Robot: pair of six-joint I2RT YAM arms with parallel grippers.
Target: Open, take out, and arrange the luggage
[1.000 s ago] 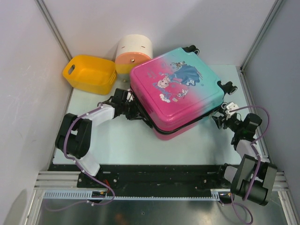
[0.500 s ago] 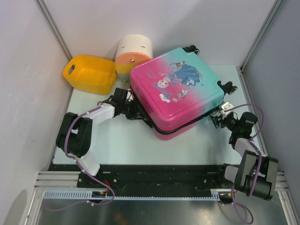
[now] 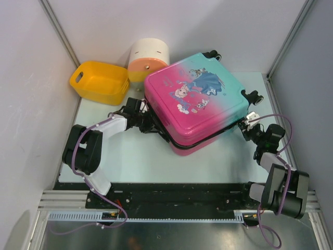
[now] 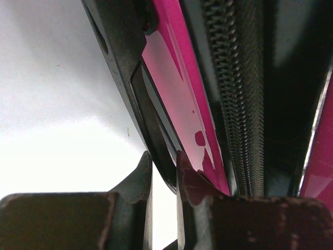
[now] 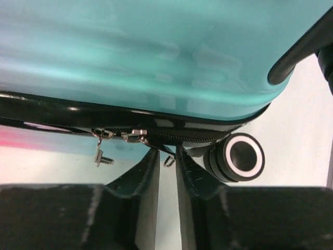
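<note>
The left fingers [image 4: 141, 179] are pressing nearly together, clamping a black strip [image 4: 132, 86] along the pink side of the luggage [image 3: 195, 101], which is lying on the surface [image 3: 135, 156] directly ahead of both pairs of fingers. The right fingers [image 5: 150, 167] are sitting close together under the teal shell, with a zip pull [image 5: 167, 160] hanging between their tips. I cannot tell whether they are pinching it. A wheel [image 5: 241, 156] is sitting just to their right.

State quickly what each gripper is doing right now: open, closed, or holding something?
Left gripper: closed on the black edge of the luggage.
Right gripper: jaws narrow around a zip pull; whether it grips cannot be told.
</note>
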